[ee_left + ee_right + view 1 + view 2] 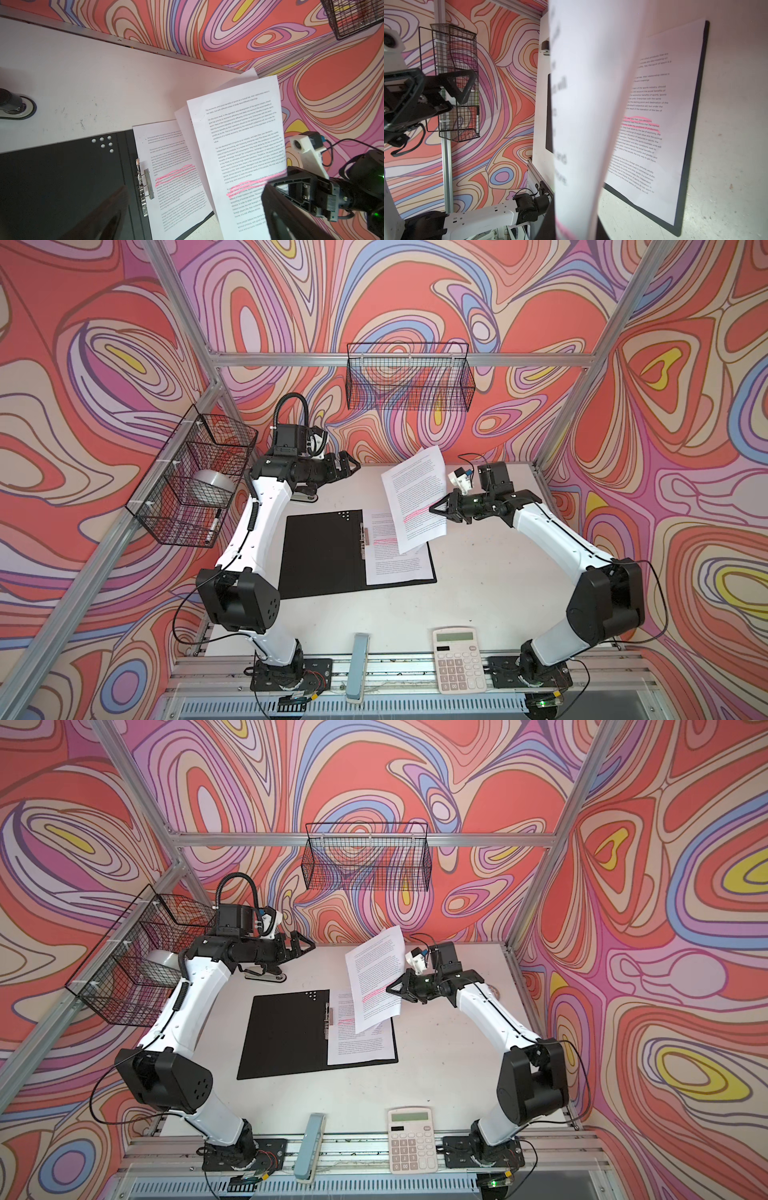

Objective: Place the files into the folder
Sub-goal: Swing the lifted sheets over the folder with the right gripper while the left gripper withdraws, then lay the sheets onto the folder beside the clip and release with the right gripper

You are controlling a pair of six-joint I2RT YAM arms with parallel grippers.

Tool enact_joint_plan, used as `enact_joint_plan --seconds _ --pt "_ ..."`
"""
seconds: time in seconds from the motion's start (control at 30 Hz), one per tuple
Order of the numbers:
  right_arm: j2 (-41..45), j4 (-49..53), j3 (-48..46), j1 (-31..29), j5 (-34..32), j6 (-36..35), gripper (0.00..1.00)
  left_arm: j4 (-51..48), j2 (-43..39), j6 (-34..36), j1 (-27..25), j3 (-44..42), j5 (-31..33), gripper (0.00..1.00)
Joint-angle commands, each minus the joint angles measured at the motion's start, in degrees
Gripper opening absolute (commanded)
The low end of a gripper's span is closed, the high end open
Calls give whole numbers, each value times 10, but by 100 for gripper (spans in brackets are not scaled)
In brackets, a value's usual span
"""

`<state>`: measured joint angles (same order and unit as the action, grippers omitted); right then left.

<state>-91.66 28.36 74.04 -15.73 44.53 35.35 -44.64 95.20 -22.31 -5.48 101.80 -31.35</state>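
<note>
**Over the open folder, files held in the air**

On the table (478, 580) the folder (320, 556) (286, 1036) (62, 176) lies open and flat, black inside up, in the middle of both top views. Its metal clip (364, 539) (145, 187) runs along the spine. One printed page (395, 562) (357, 1046) (176, 187) (654, 145) lies flat on the folder's right half, just beside the clip.

The files (415, 497) (374, 977) (239, 145) (581, 104) are off the table. They hang tilted above the far right part of the folder, with their lower corner overlapping the page. The right gripper (434, 509) (390, 989) reaches in from the right, and its jaws are pinching the files at their right edge, level with the pink mark (417, 515). The left wrist view shows at least two sheets in that pinch, one fanned out behind the other. In the right wrist view the sheets are close and blurred.

The left gripper (353, 466) (305, 946) hovers over the back of the table, left of centre, beyond the folder's far edge. Its jaws are spread wide and hold nothing.

A calculator (459, 659) sits at the near edge, right of centre. Two wire baskets hang on the walls, one at the back (409, 377) and one on the left (195, 481).
</note>
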Motion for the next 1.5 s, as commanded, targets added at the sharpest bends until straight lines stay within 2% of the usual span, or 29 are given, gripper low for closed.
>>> enact_joint_plan --seconds 0.0,0.37,0.63,0.9,1.1,1.47 --pt "-22 -52 -26 -7 -8 29 17 14 -19 -7 3 -8 -9 100" --pt "-80 -49 -51 -39 -65 39 18 21 -11 -14 3 -19 -20 100" --pt "-85 50 -49 -45 -160 11 21 15 3 -21 3 -13 -30 100" --pt "-113 84 -44 -66 -181 4 29 15 6 -25 3 -16 -34 100" --pt "-130 133 -21 -80 -225 -7 38 15 5 -26 3 -17 -35 100" --pt "-133 136 -12 -86 -233 -5 48 18 2 -25 2 -22 -31 100"
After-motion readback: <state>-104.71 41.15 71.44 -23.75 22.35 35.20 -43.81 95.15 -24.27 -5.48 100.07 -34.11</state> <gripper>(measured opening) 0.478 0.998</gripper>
